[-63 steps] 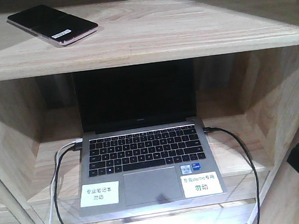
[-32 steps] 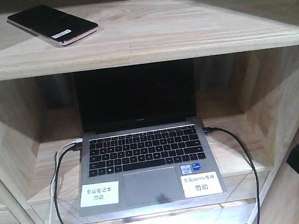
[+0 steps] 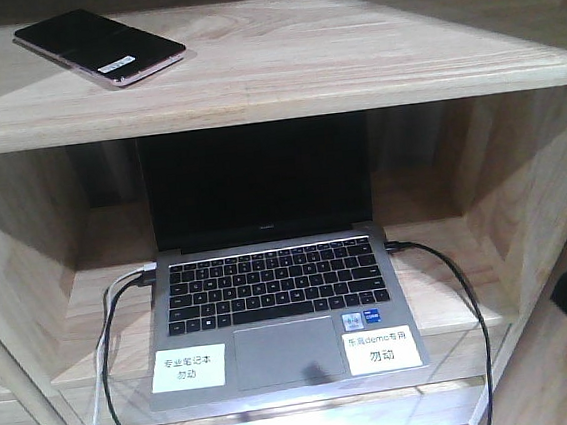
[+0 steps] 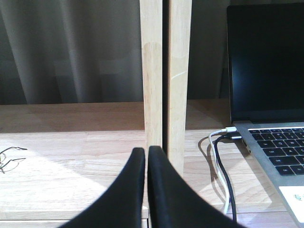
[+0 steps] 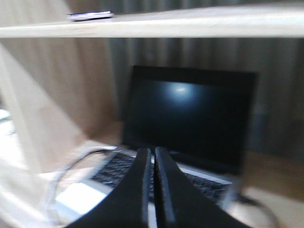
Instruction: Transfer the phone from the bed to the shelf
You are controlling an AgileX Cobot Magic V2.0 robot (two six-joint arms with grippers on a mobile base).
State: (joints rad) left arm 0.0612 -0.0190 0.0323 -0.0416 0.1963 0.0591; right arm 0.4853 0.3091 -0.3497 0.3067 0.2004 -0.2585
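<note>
The phone (image 3: 99, 47), a glossy black slab with a pinkish edge and a white barcode sticker, lies flat on the pale wooden shelf (image 3: 349, 55) at its far left. Seen edge-on from below in the right wrist view, the phone (image 5: 90, 15) rests on that same shelf (image 5: 199, 26). My left gripper (image 4: 146, 151) is shut with nothing in it, low in front of the wooden uprights. Below the shelf, my right gripper (image 5: 153, 151) is also shut and empty, in front of the laptop. The bed is out of view.
An open silver laptop (image 3: 269, 274) with a black screen fills the compartment under the shelf, with cables (image 3: 113, 370) at its left and a black cable (image 3: 462, 296) at its right. Two wooden uprights (image 4: 166, 71) stand ahead of the left gripper. Eyeglasses (image 4: 9, 159) lie far left.
The dark arm part at the right edge of the front view has slid a little further right. The phone has not moved.
</note>
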